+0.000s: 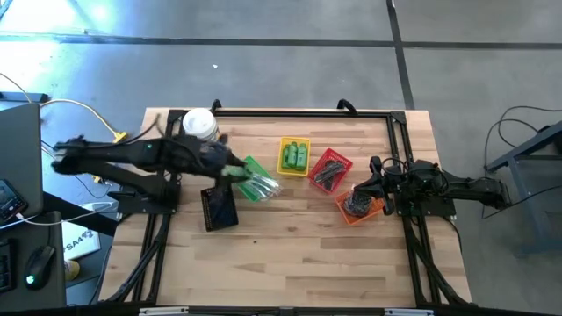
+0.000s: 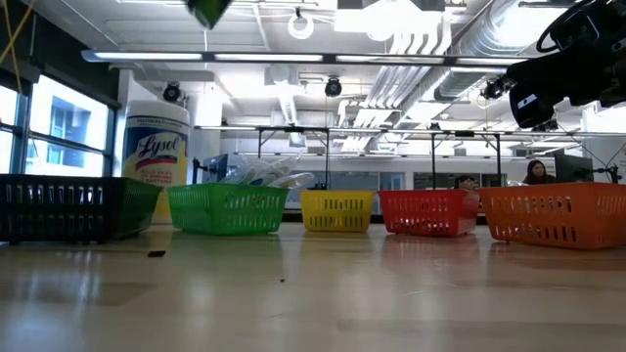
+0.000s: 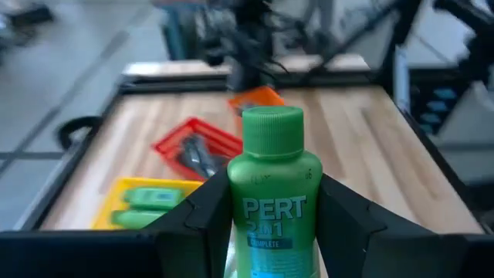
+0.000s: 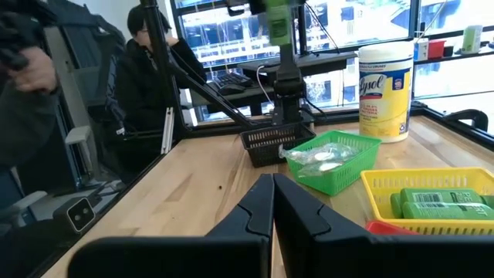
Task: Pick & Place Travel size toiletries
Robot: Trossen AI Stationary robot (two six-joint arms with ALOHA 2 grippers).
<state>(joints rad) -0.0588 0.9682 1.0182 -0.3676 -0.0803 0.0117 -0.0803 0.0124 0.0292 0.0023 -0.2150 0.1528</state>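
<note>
Left gripper (image 3: 270,224): clamped on a green bottle (image 3: 272,193), one dark finger on each side of its body; raised above the table (image 1: 290,254), over the green basket (image 1: 257,178) in the high view.
Green bottle: upright between the fingers, ribbed cap on top, white "PERT" lettering facing the wrist camera; off the table.
Right gripper (image 4: 272,202): fingers pressed together, nothing between them; hanging over the orange basket (image 1: 360,207) at the right side of the table.
Green basket: clear-wrapped silvery pieces (image 4: 319,161) piled inside.
Yellow basket (image 1: 294,156): more green bottles (image 4: 436,203) lying flat in it, side by side.
Red basket (image 1: 329,169): dark slim sticks (image 3: 197,157) lying inside.
Orange basket: dark grey items inside, kind unclear.
Black basket (image 1: 219,209): on the table just left of the green one; contents not visible.
Row: in the low view, black, green, yellow, red, orange from left to right.
Lysol jar (image 2: 156,154): standing upright behind the black and green baskets, white lid on.
Person (image 4: 150,69): seated beyond the table's far end in the right wrist view.
</note>
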